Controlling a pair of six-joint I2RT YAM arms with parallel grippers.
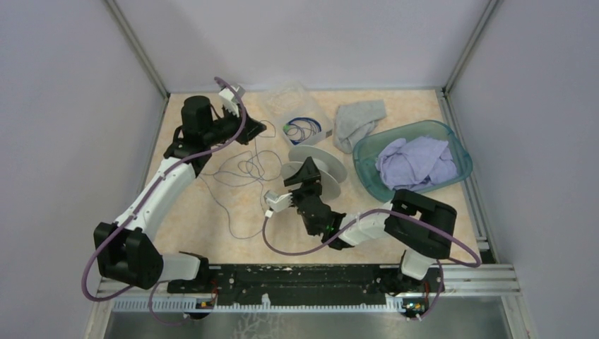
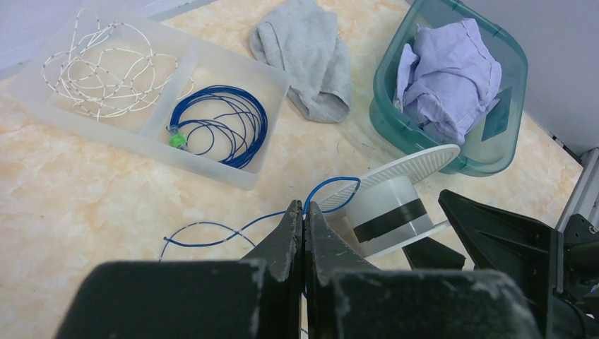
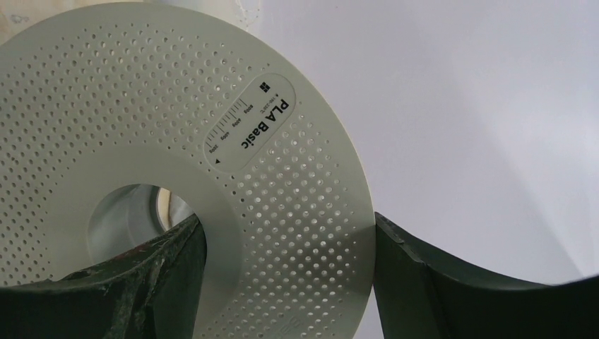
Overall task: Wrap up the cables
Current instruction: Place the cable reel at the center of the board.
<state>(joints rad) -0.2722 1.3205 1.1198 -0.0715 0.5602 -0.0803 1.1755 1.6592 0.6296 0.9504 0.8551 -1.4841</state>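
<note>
Cable [image 1: 248, 167]: thin dark wire in loose loops on beige tabletop [image 1: 201, 240], one end lost behind spool [image 1: 326, 161]. L gripper [image 2: 304, 212] fully closed, pinching it at tips. R gripper [image 3: 289, 282] spread wide, clamping spool's pale perforated plastic flange; fingertips in view.

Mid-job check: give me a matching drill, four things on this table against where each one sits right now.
Things:
1 spool
2 loose cable
3 lilac cloth
4 coiled blue wire

Places:
A in the green tub
B in the clear tray
C held by the right tool
D pinched in the shut left tool

Pairs: 1-C, 2-D, 3-A, 4-B
</note>
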